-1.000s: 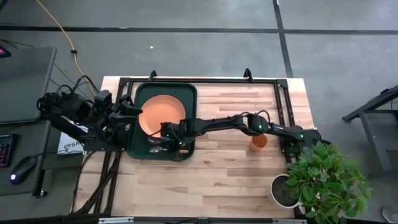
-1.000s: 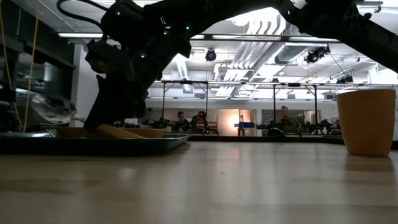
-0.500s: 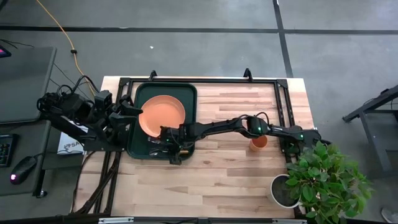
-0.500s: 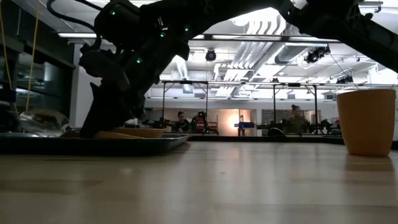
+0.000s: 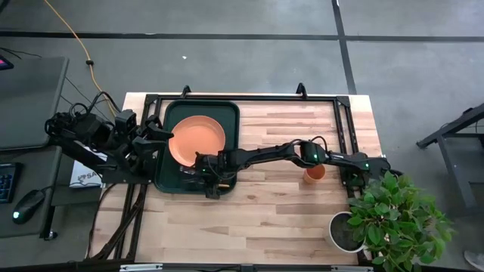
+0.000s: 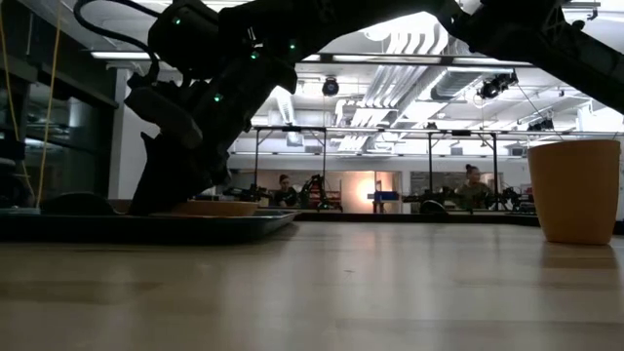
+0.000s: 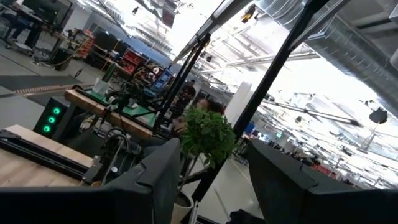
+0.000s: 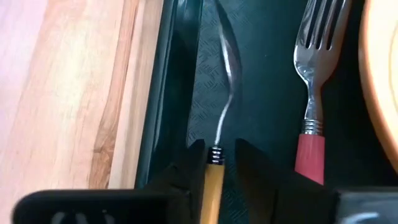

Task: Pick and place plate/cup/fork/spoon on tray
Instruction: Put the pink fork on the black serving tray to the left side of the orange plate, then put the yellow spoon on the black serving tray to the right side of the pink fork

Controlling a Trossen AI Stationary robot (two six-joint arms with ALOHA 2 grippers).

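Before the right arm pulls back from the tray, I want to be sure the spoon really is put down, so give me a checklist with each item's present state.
1. Orange-handled metal spoon lies inside the dark green rectangular tray, beside its rim: ok.
2. Right gripper has let go: cannot tell; its fingers flank the handle closely.
3. Pink-handled silver fork lies in the tray beside the spoon, apart from it: ok.
4. Round orange plate sits in the tray: ok.
5. Small orange cup is in the tray: not ok; it stands on the wooden table.
6. Left gripper waits at the tray's left edge, off the right arm's path: ok.
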